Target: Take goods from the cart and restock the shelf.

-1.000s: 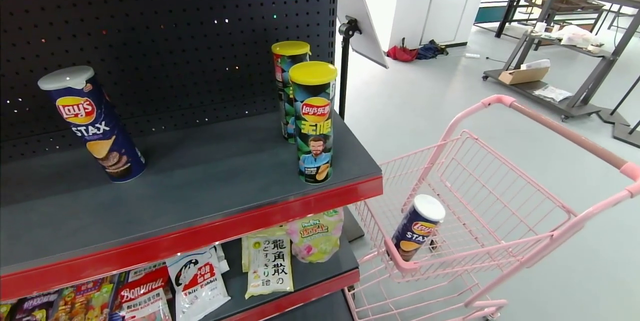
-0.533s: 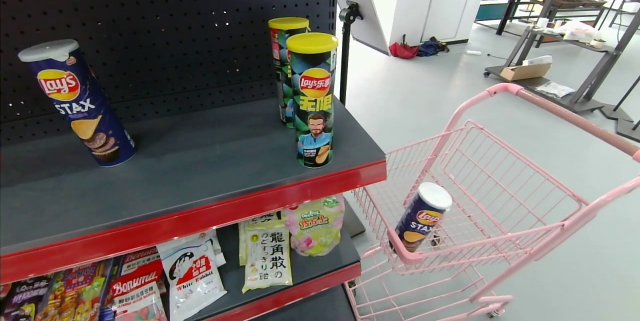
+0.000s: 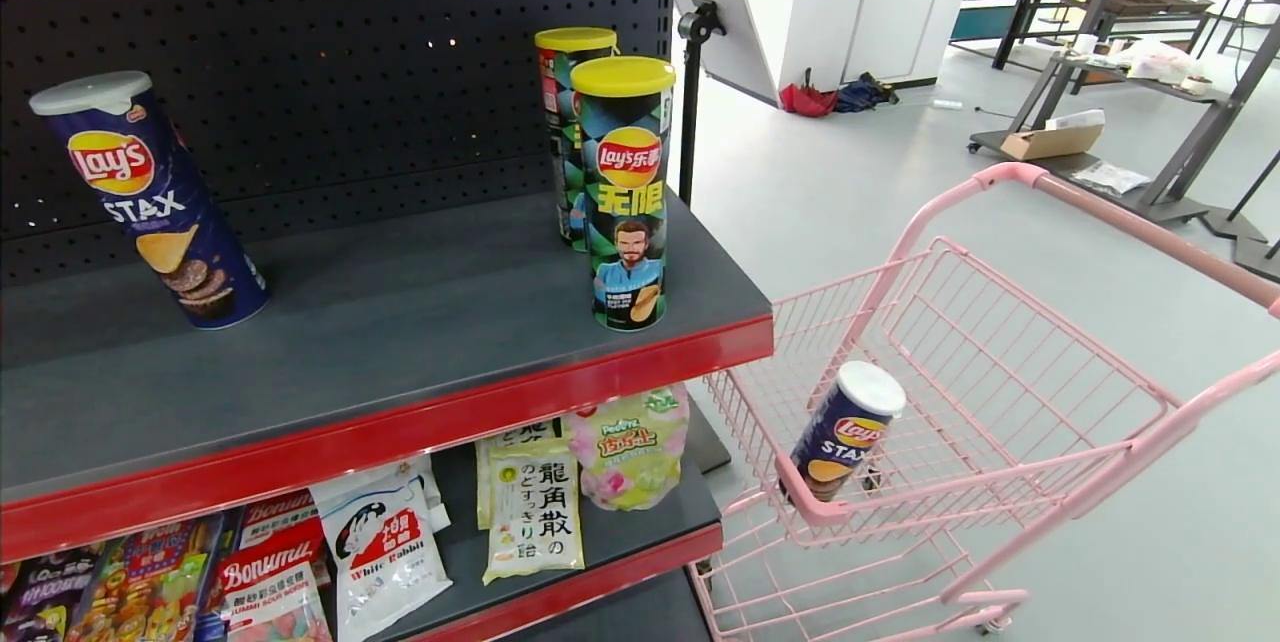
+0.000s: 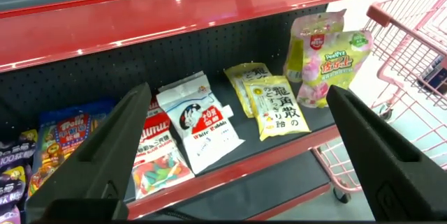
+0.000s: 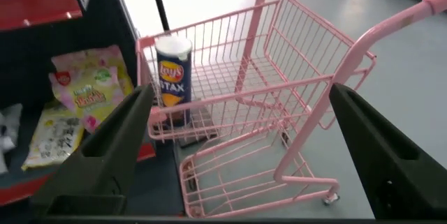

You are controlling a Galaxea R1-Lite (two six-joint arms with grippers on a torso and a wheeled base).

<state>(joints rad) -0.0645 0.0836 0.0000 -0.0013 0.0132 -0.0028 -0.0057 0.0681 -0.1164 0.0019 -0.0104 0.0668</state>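
A dark grey shelf (image 3: 400,322) with a red front edge is backed by a black pegboard (image 3: 350,52). At its left, close to the pegboard, a dark blue can (image 3: 150,202) with a white lid is stood. At its right end two yellow-lidded cans are set one behind the other, the near can (image 3: 625,202) at the front edge and the far can (image 3: 560,102) just beyond it. Green-and-black labels with a round red-and-yellow badge and a pictured figure are carried by these two.

On the lower shelf printed snack bags (image 3: 535,512) are laid. To the right of the shelf a pink wire cart (image 3: 1000,184) is parked on a pale grey floor (image 3: 820,192). In its near left corner the cart's blue can (image 3: 845,432), white-lidded and with crisps pictured on it, is leaned against the wire. Metal racks (image 3: 1150,122) and a cardboard box (image 3: 1050,140) are seen far right.

The left pincer (image 4: 237,91) is held wide with nothing gripped, before the lower shelf. The right pincer (image 5: 241,91) is likewise spread wide and unladen, before the cart
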